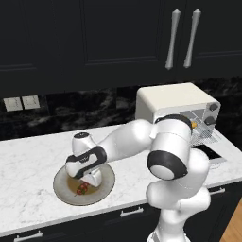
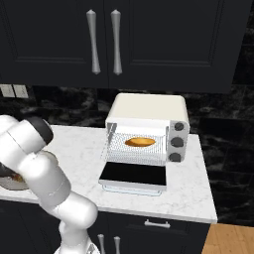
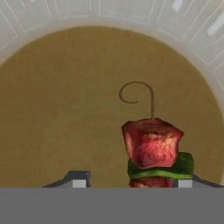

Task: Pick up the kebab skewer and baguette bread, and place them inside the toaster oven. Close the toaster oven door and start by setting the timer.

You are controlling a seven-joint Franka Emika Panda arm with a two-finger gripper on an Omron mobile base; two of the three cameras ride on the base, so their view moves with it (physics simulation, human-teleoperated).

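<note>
**On the plate: fingers straddling skewer, grip unclear**

Left base view: on the white marble surface (image 1: 28, 165), grey-rimmed brown plate (image 1: 106, 182) at front left; gripper (image 1: 87, 182) lowered onto it, right over the kebab skewer (image 1: 82, 189) with red and green chunks. Toaster oven (image 1: 170, 101) at back right, partly behind the arm.

Right base view: toaster oven door (image 2: 133, 177) folded down flat, dark glass up. Baguette bread (image 2: 140, 142) lying on the wire rack (image 2: 119, 146) inside. Three dark knobs (image 2: 176, 142) at right.

Hand view: skewer's red chunk over a green one, curled wire end above, lying on the plate's brown centre. One fingertip (image 3: 78, 180) well left of the chunks, the other just beside them at right. Cannot tell whether clamped or still loose.
</note>
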